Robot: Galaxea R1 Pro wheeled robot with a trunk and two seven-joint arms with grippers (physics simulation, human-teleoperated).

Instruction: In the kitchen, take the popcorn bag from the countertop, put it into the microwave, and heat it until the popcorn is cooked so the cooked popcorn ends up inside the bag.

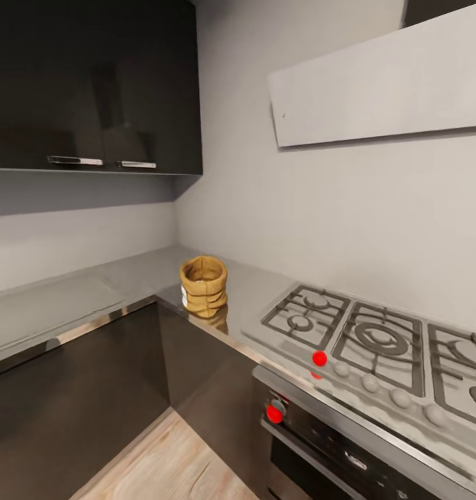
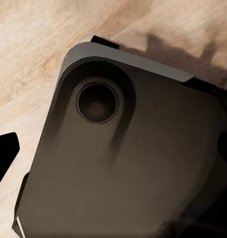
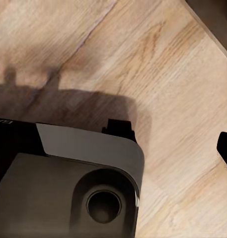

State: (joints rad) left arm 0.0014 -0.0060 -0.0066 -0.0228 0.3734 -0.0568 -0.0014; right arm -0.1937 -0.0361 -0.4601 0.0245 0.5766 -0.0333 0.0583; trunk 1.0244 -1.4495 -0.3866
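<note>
The sack waits in the corner, out ahead of the robot.
The small tan-brown burlap popcorn bag (image 1: 204, 286) stands upright on the smooth light grey worktop (image 1: 51, 305), beside the steel gas hob (image 1: 377, 340). Both arms hang low over the wood floor (image 3: 143, 59), neither one nearer; whether the fingers are open cannot be told.

The bag (image 1: 203, 286) stands upright on the counter (image 1: 71, 298), near the inner corner where the two runs of worktop meet and close to the steel front edge. It is a small tan burlap sack with a thick rolled rim, creased sides and a white label low on one side. Its mouth is open. The grey, slightly glossy counter mirrors it faintly beneath.
</note>
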